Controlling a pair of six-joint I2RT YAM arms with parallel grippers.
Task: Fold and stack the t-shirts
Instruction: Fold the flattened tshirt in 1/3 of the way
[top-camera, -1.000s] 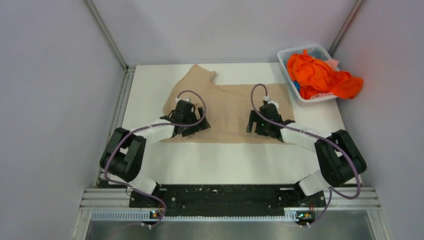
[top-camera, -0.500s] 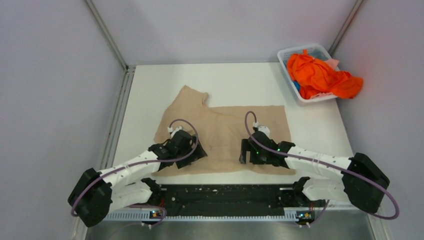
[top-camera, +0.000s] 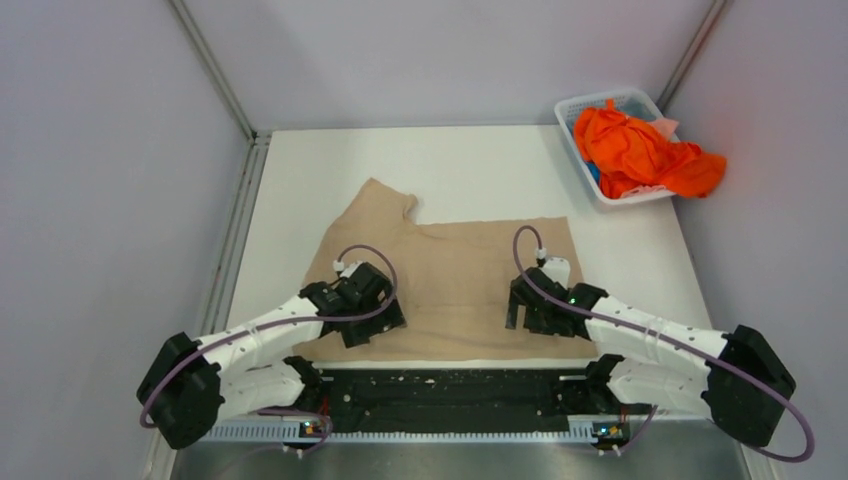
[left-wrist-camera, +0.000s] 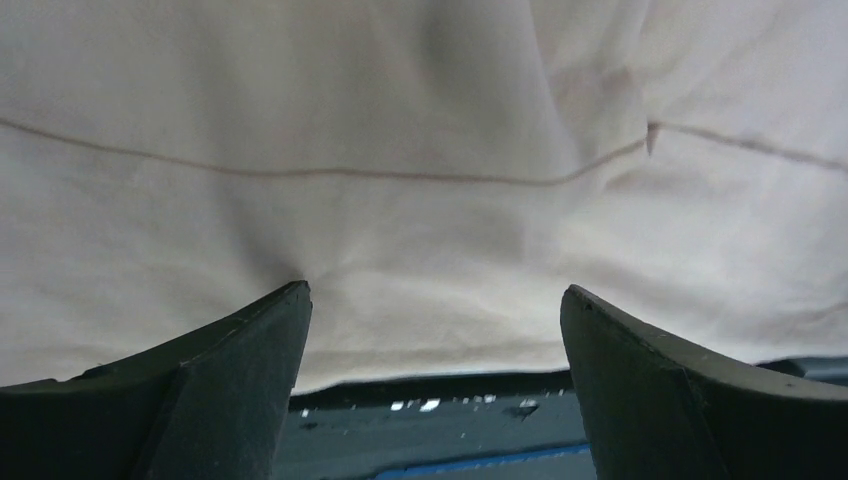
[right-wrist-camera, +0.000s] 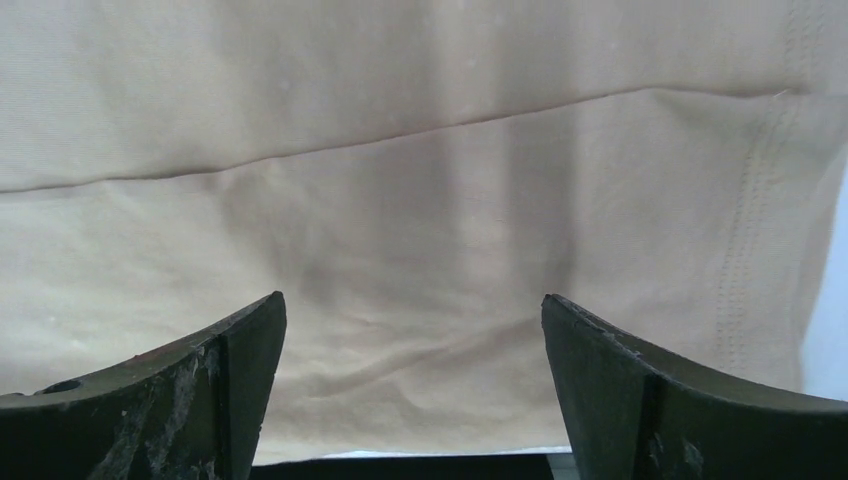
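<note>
Folding the beige t-shirt (top-camera: 450, 270) looks like the step in hand. It lies spread on the white table (top-camera: 480, 160), one sleeve sticking out far-left, w/ its near edge right at the table's front by the arm bases. The orange t-shirts (top-camera: 640, 155) sit bunched in the white basket (top-camera: 575, 108) at the far-right corner, not yet laid out, so prob early in the job.

L gripper (top-camera: 385, 322) is over the shirt's near-left part and R gripper (top-camera: 522, 312) over its near-right part. Both have fingers spread wide and nothing pinched. Tips are at cloth level, and a small pucker by the L tip suggests contact, but can't tell for sure.

Next move, as I judge it: L needs to go to the far-left sleeve and work on it, while R moves away open.

Views compared:
- Top cam gives the whole outline, the sleeve, the basket and both arms' reach.
- L wrist cam shows a layer edge running across the cloth, plus the dark base rail (left-wrist-camera: 430, 400) just past the hem. From above that detail is too small to see.
- R wrist cam shows a stitched hem (right-wrist-camera: 760, 200) on the right side and soft wrinkles btwn the fingers.
</note>
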